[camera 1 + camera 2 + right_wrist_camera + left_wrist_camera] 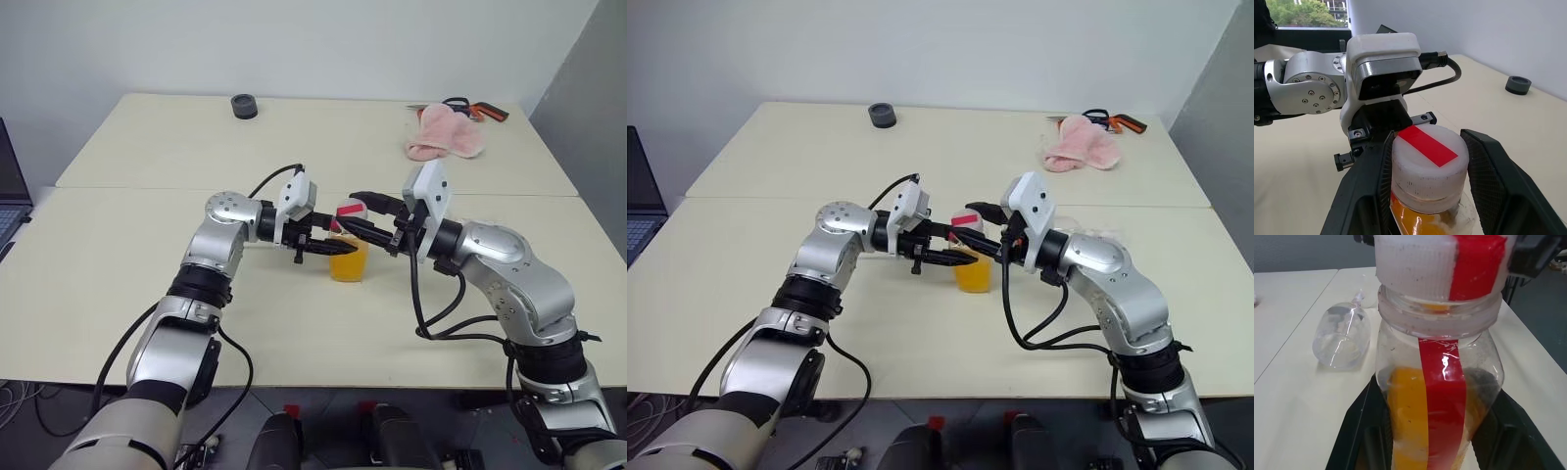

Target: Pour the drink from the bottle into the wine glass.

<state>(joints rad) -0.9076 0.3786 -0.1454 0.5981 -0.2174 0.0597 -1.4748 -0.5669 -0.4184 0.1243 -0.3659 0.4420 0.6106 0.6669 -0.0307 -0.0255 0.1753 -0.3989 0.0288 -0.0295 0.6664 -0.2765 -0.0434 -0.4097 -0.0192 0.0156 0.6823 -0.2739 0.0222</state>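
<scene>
The left gripper (pixel 328 246) is clamped on the body of the bottle (pixel 349 249), which stands upright near the middle of the table (pixel 118 264). The right gripper (pixel 1426 166) reaches in from the other side with its two fingers (pixel 1488 171) around the white cap (pixel 1430 159); both fingers touch it and grip it. The orange drink (pixel 1408 421) fills the lower part of the bottle. The wine glass (pixel 1343 334) lies on its side on the table beyond the bottle. Farther off sit a pink cloth (pixel 444 134) and a small dark disc (pixel 244 105)
</scene>
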